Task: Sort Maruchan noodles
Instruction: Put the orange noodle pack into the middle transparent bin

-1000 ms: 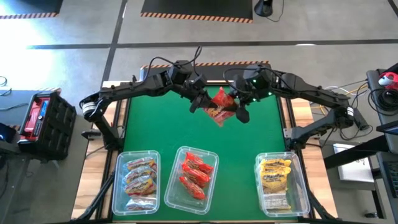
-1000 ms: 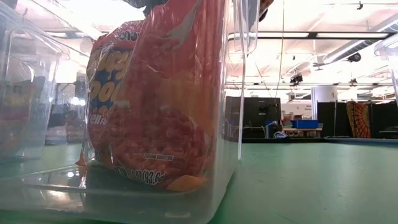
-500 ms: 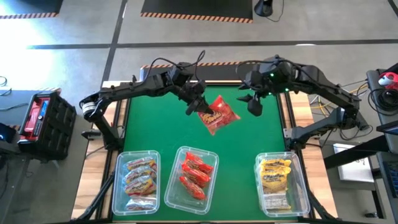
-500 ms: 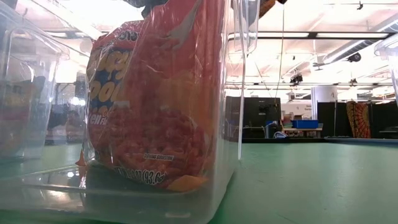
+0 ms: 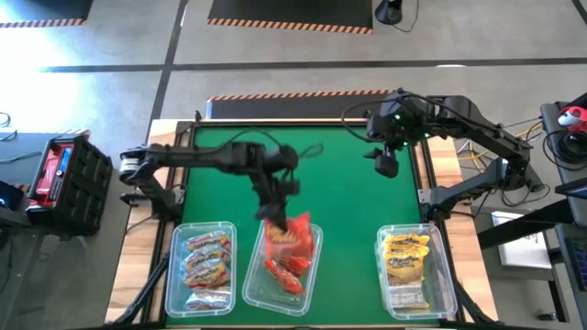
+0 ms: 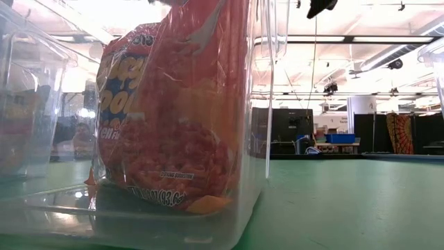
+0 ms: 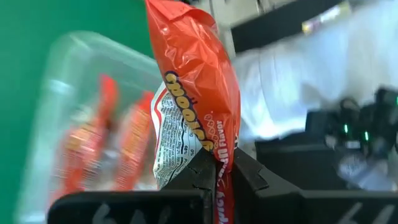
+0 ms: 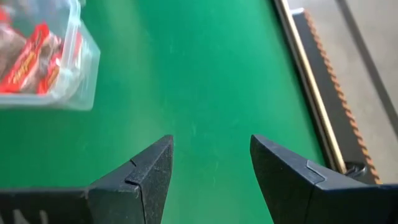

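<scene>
Red packet pinched in left end effector

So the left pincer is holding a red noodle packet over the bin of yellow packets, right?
Not quite. The left pincer holds the red noodle packet over the middle bin, which holds red packets, not yellow. The high view shows it.

A grey concrete floor surrounds the green table. Beyond the table's far edge lie striped hazard mats. A black crate sits beside it. Bright ceiling lights glare above distant desks.
</scene>
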Available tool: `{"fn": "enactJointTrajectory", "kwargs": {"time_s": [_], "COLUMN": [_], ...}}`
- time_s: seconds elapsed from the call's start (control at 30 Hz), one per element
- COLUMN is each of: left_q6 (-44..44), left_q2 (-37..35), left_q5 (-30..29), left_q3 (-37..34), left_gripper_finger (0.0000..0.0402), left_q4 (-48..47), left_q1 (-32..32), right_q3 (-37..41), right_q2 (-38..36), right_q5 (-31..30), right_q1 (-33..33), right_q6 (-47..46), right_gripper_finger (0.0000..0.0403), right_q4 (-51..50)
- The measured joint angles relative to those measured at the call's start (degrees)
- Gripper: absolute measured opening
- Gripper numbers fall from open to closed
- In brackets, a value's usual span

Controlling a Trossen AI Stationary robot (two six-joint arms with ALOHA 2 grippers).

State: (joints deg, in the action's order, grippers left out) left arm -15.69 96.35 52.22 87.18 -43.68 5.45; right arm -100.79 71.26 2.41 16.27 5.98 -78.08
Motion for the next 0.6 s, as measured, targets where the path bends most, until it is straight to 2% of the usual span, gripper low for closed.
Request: {"fn": "enactJointTrajectory", "kwargs": {"time_s": [0.17, 0.47, 0.6], "left_q6": [-0.3, -1.9, -5.9], "left_q2": [-0.7, 0.2, 0.3], "left_q5": [-1.2, -16.3, -17.4], "left_q3": [0.0, 0.0, 0.0], "left_gripper_finger": [0.0001, 0.0001, 0.0001], "left_q4": [-3.0, -3.7, -3.9], "left_q1": [-6.5, -13.4, -14.0], "right_q3": [0.0, 0.5, 0.5], "right_q2": [0.0, 0.0, 0.0], "right_q5": [0.6, 0.6, 0.6], "right_q1": [0.0, 0.0, 0.0], "right_q6": [1.3, 6.3, 6.6], "right_gripper_finger": [0.0203, 0.0203, 0.0203], "right_q4": [-2.6, -2.7, -2.7]}}
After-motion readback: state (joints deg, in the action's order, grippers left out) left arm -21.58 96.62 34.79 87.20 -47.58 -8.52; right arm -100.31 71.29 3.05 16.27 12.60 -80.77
